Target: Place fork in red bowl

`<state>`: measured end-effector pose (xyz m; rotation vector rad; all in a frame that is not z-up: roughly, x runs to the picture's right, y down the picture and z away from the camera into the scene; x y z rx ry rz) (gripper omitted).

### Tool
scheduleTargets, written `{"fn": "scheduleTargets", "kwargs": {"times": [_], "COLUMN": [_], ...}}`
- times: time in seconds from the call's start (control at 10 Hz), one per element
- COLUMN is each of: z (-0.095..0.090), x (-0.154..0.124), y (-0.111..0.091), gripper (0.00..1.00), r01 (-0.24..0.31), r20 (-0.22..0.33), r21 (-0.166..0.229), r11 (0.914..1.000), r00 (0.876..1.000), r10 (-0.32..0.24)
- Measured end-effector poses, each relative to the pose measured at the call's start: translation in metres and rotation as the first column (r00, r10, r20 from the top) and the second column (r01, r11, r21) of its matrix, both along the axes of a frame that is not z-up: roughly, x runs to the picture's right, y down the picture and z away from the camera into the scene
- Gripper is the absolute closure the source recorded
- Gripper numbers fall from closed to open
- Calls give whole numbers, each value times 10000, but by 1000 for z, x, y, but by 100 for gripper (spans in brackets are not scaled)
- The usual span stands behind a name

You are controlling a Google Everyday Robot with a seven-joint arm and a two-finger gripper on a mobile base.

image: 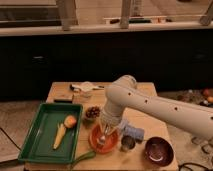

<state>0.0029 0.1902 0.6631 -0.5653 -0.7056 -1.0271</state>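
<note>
My gripper (pixel 103 135) was low over the red bowl (pixel 93 140), pointing straight down, with my white arm (pixel 150 104) reaching to it from the right side. The fork (pixel 101 142) showed as a slim pale streak directly under the gripper, inside the lighter middle of the bowl. It stood close to the tool, but I could not tell whether they were touching, or whether the gripper was gripping it or had let it go.

The red bowl stood near the front of the wooden table (pixel 145 125). Just left of it was the green tray (pixel 39 131), which held an orange fruit (pixel 70 121) and a yellow long piece (pixel 59 136). A long green vegetable (pixel 84 157) lay at the front edge, below the tray's corner. The small dark bowl of berries (pixel 92 112) was just behind the red bowl. To the right were a small metal cup (pixel 128 143) and, further, the maroon bowl (pixel 159 150).
</note>
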Motion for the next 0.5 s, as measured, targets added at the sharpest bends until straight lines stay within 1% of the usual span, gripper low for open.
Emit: {"fn": "scheduleTargets", "kwargs": {"times": [0.5], "z": [-1], "x": [2], "y": [-5], "gripper": [20], "r01": [-145], "r20": [66], "r21": [51], "r11": [9999], "r00": [9999], "r10": [144]}}
